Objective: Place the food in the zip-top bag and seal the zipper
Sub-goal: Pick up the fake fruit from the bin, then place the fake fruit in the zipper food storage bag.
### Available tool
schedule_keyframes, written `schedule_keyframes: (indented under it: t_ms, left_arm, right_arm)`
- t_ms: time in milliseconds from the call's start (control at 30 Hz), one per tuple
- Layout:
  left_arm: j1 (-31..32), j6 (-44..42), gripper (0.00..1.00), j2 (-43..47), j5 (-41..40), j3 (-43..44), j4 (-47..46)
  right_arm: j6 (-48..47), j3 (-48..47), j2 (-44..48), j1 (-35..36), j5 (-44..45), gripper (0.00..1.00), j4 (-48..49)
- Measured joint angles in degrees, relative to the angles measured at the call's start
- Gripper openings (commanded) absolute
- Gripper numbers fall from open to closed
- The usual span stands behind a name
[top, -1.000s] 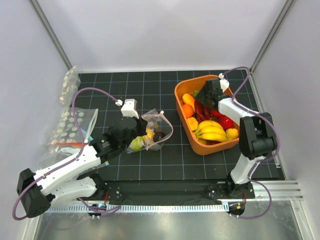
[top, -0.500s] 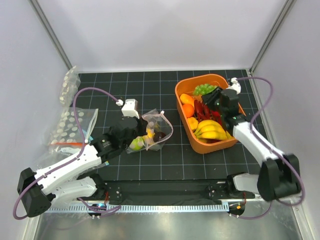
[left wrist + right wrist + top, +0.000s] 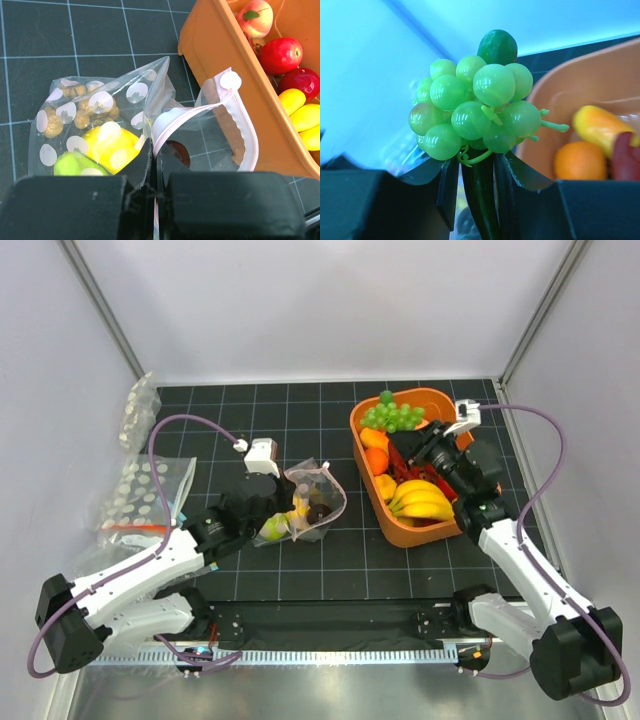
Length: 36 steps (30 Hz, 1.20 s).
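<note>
Right wrist view: the right fingers clamp a dark green cucumber and a green grape bunch above the orange tub near the table's right edge. The left fingers, pinched together on the zipper, prop the zip-top bag open mid-table, likely to receive them.

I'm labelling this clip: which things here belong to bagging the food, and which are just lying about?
In the job: zip-top bag, pinched by left gripper; zipper; fruit already bagged; cucumber and green grapes in right gripper; bananas.
Lying about: orange tub; spare dotted bags.
</note>
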State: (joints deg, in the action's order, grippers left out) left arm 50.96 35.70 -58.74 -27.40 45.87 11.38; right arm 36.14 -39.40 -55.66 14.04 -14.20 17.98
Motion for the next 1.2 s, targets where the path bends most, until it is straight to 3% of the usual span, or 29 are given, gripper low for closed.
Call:
schedule_keyframes:
  t_ms: [367, 800, 1200]
  left_arm:
    - [-3.76, 1.27, 0.0, 0.0, 0.57, 0.0, 0.11]
    - [-5.81, 3.96, 0.02, 2.14, 2.1, 0.0, 0.46]
    - [-7.28, 4.44, 0.03, 2.19, 2.14, 0.0, 1.84]
  right_arm:
    - [-16.2, -5.03, -1.16, 19.76, -8.52, 0.26, -4.74]
    - [-30.27, -13.33, -10.29, 28.96, -6.6, 0.25, -20.31]
    - [-33.05, -14.45, -12.24, 29.53, -7.21, 0.25, -24.17]
